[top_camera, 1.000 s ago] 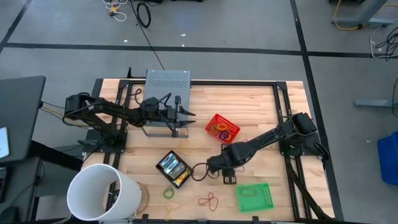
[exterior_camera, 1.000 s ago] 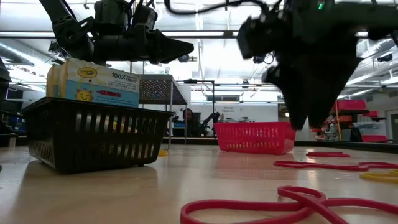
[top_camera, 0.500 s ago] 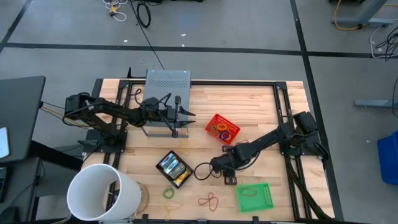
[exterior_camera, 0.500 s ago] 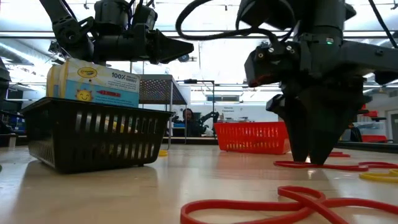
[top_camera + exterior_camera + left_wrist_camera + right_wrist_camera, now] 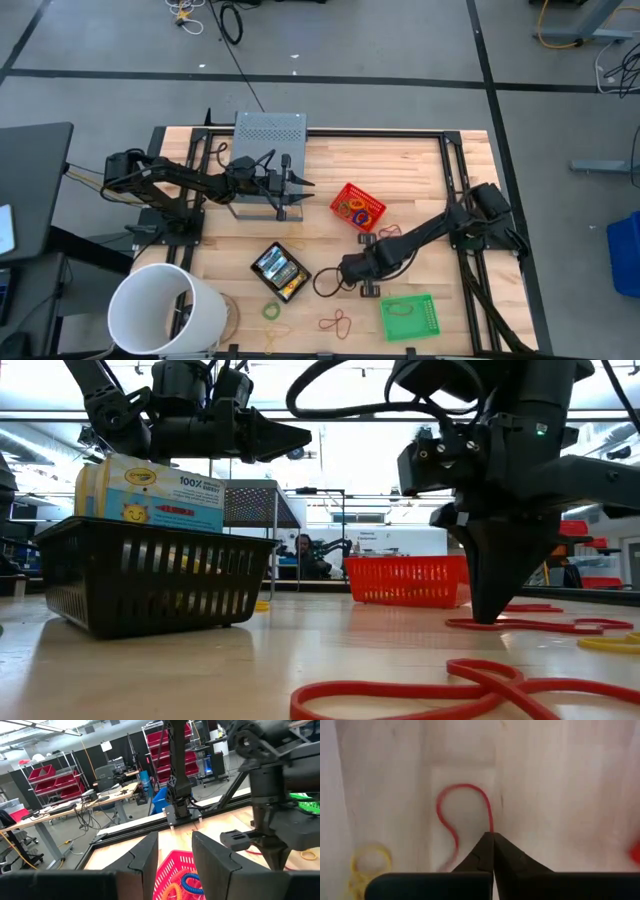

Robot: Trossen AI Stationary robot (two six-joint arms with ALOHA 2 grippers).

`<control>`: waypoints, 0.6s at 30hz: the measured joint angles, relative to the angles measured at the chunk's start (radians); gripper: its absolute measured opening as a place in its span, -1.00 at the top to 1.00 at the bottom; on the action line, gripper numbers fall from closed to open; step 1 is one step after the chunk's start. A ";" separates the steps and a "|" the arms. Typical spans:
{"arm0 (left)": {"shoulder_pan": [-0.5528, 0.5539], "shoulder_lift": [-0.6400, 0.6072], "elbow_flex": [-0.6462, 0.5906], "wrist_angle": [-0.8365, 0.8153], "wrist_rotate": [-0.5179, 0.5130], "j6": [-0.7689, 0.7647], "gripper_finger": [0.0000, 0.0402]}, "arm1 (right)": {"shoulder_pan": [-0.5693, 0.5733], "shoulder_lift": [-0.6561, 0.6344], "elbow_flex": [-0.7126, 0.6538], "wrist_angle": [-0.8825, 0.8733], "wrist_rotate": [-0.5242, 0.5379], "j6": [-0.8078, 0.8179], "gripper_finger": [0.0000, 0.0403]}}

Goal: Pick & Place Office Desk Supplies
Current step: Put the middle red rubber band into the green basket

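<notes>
A red rubber band [image 5: 465,787] lies as a loop on the wooden table. My right gripper [image 5: 493,836] points down at it, shut on it, with its tips at the tabletop [image 5: 490,616]. The gripper stands just right of the black basket [image 5: 279,270], which holds yellow-and-green crayon boxes [image 5: 160,490]. More bands lie near the table's front edge: a red one [image 5: 336,321], a green one [image 5: 271,310] and a yellow one [image 5: 275,330]. My left gripper [image 5: 175,852] hangs level and open above the table's far left part [image 5: 298,190], holding nothing. My right gripper pinches the red band's strand [image 5: 491,822] at one end of its loop, at the very tips of its two fingers. The fingers come from above, pointing steeply down. The rest of the band lies slack and flat on the table [image 5: 530,625].
A red basket [image 5: 358,206] with coloured bands stands mid-table. A green basket [image 5: 409,317] with one band sits near the front right. A large white bucket [image 5: 165,310] fills the front left corner. A grey perforated box [image 5: 268,130] stands at the far edge.
My right gripper has come down to the tabletop, drifting a little toward the near edge, and has shut its fingertips on the red band. The band stays flat on the table. My left arm has kept still.
</notes>
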 joint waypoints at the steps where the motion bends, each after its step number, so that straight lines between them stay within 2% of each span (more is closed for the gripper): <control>1: 0.000 0.000 0.000 0.000 0.000 0.000 0.37 | 0.002 0.004 0.020 -0.033 0.010 -0.004 0.99; 10: 0.000 0.003 0.000 -0.003 0.000 0.000 0.37 | 0.039 0.004 0.229 -0.340 0.089 0.009 0.99; 18: 0.000 0.003 0.000 -0.002 0.000 0.000 0.37 | 0.089 0.001 0.435 -0.700 0.132 0.122 1.00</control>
